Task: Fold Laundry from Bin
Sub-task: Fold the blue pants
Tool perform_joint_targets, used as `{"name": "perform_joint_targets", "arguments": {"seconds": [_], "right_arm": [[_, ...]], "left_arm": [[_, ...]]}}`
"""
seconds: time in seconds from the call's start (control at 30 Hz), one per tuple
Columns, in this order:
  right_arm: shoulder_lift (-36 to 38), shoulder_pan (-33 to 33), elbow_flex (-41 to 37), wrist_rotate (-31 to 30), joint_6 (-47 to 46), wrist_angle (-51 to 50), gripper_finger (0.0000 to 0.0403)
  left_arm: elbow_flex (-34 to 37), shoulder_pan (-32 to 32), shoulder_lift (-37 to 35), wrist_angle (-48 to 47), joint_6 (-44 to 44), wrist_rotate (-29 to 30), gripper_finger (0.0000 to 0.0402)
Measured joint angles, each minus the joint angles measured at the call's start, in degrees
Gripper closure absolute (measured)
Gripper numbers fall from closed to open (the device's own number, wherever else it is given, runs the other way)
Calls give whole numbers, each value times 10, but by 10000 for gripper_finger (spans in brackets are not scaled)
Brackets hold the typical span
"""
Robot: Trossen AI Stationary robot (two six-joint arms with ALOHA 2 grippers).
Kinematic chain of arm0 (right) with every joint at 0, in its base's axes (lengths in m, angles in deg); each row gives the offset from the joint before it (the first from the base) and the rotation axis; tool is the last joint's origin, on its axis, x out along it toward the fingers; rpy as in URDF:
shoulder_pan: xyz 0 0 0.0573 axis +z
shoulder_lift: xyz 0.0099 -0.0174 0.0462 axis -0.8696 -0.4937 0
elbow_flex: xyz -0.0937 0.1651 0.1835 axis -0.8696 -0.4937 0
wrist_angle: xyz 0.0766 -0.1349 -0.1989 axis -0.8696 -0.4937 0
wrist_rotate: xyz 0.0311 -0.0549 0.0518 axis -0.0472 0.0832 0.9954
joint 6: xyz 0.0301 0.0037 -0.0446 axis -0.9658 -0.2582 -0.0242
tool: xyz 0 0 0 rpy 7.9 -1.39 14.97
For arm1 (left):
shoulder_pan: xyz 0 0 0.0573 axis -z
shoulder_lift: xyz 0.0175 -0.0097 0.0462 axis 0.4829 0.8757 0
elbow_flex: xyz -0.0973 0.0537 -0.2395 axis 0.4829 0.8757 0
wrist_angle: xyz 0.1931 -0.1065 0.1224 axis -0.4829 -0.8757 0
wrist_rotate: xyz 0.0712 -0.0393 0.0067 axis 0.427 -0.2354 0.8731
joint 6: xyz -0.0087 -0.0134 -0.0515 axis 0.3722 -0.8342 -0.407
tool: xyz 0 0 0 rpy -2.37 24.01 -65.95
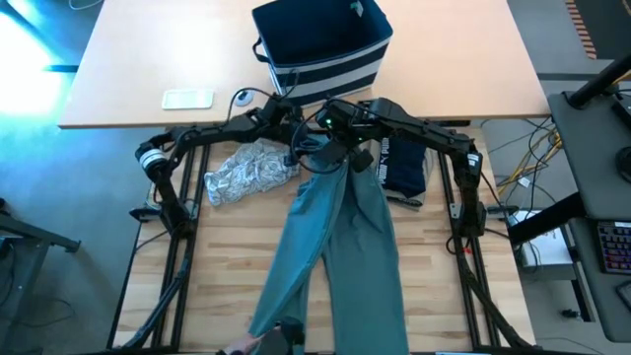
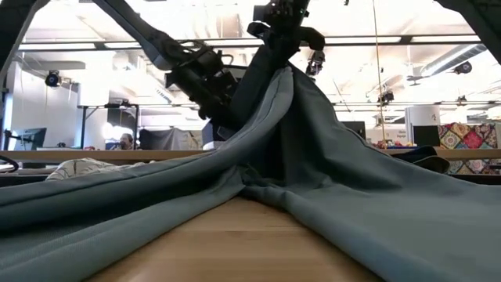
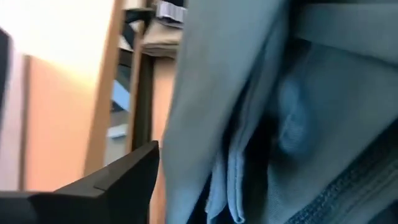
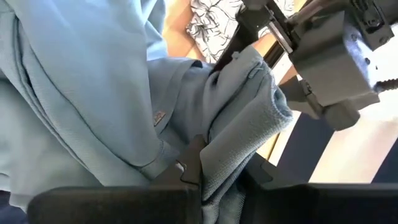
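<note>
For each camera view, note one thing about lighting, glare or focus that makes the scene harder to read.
High view: blue-white glare washes out the top-left corner, beyond the table. Low view: bright ceiling lights backlight the lifted teal-green garment, leaving the arms as silhouettes. Left wrist view: the garment sits too close, soft and blurred, with a blown-out pale background. Right wrist view: the cloth folds are sharp, but the middle right is overexposed.
</note>
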State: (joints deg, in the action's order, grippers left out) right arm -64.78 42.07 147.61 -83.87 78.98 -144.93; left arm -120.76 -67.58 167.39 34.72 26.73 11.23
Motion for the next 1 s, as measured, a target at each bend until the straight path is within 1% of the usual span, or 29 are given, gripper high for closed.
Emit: {"name": "perform_joint_targets", "arguments": {"seconds": [0.1, 0.17, 0.23, 0.33, 0.43, 0.6, 0.63, 0.77, 0.87, 0.9, 1.0], "right_arm": [[0, 0, 0, 0, 0, -2, 369], [0, 0, 0, 0, 0, -4, 369], [0, 0, 0, 0, 0, -4, 369], [0, 0, 0, -1, 0, -5, 369], [1, 0, 0, -1, -2, -6, 369], [4, 1, 4, -5, -3, -7, 369], [4, 1, 6, -8, -4, -6, 369], [4, 3, 32, -34, -34, 7, 369], [4, 5, 80, -36, -63, 22, 369], [4, 5, 93, -37, -70, 36, 369], [42, 12, 78, -52, -73, 126, 369]], "left_arm": [[-41, -1, 12, -72, 36, -15, 112], [-68, -1, 24, -103, 53, -34, 124], [-90, -1, 45, -113, 56, -47, 140], [-126, 2, 79, -129, 58, -39, 175], [-177, 3, 101, -189, 51, -42, 233], [-269, -7, 111, -320, 63, -63, 371], [-285, -9, 111, -349, 64, -64, 382], [-351, -12, 102, -465, 61, -63, 382], [-412, -12, 77, -532, 47, -64, 390], [-435, -12, 67, -546, 38, -63, 390], [-521, -9, 37, -591, 17, -45, 390]]}}
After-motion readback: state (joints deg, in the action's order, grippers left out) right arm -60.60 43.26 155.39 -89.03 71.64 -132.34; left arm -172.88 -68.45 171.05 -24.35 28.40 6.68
